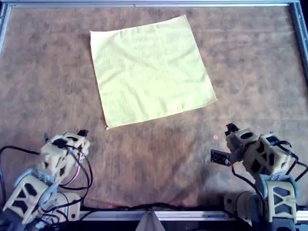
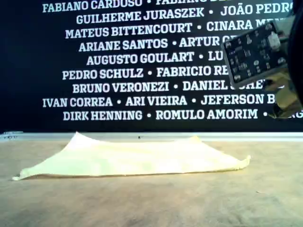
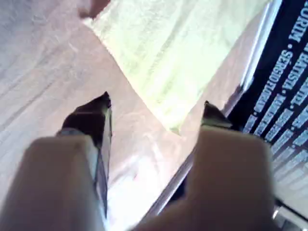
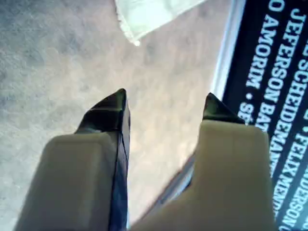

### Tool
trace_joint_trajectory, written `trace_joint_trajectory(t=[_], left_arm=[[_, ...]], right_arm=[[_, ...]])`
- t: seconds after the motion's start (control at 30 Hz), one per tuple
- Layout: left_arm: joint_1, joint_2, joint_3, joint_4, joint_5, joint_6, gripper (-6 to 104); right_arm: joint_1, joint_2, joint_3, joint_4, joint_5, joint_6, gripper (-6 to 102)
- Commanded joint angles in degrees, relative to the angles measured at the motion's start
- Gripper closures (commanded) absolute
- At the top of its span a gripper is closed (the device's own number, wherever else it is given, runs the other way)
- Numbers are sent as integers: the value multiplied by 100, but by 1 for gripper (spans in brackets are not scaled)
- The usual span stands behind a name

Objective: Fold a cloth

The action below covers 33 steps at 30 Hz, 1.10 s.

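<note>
The pale yellow cloth (image 1: 151, 72) lies flat and unfolded on the brown table, turned slightly, in the far middle of the overhead view. It also shows in the exterior view (image 2: 137, 158). My first gripper (image 1: 83, 134) is open and empty near the table's front at the overhead view's left, short of the cloth's near corner. The first wrist view shows its spread jaws (image 3: 156, 103) with the cloth (image 3: 178, 48) beyond. My second gripper (image 1: 232, 129) is open and empty at the overhead view's right, short of the cloth's right corner. Its wrist view (image 4: 165, 96) shows that corner (image 4: 144, 17).
A metal rail (image 1: 144, 4) borders the table's far edge, with a black name-printed wall (image 2: 142, 56) behind it. A circuit board (image 1: 221, 157) hangs off the second arm and shows in the exterior view (image 2: 253, 54). Cables (image 1: 79, 173) trail by the first arm.
</note>
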Motion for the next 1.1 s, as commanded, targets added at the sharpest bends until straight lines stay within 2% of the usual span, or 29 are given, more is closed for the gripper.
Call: trace_joint_trajectory(t=[0.0,0.17,0.33,0.4,0.57,0.63,0.93,1.07], left_arm=[[-158,-905,-396,-659,18,-141,31],[-158,-2681,-1195,-1450,26,-202,31],[-246,-4632,-2558,-1450,26,-237,31],[-466,-5317,-2900,-1450,26,-308,31],[-1468,-6196,-3331,-1459,9,-492,30],[-1556,-6293,-3401,-1459,-62,-501,30],[-1468,-6311,-3410,-1529,-132,-510,30],[-1081,-6319,-3428,-1538,-633,-510,30]], right_arm=[[9,-360,-369,-352,-53,26,32],[9,-1169,-457,-545,-53,-44,32],[0,-1890,-483,-1468,-18,-53,32],[9,-2347,-580,-1705,-44,-53,32],[141,-4069,-1503,-1802,-44,-53,32],[211,-4834,-2039,-1802,-44,-53,32],[255,-7787,-4280,-1802,-44,-53,32],[264,-8402,-4860,-1802,-53,-53,32]])
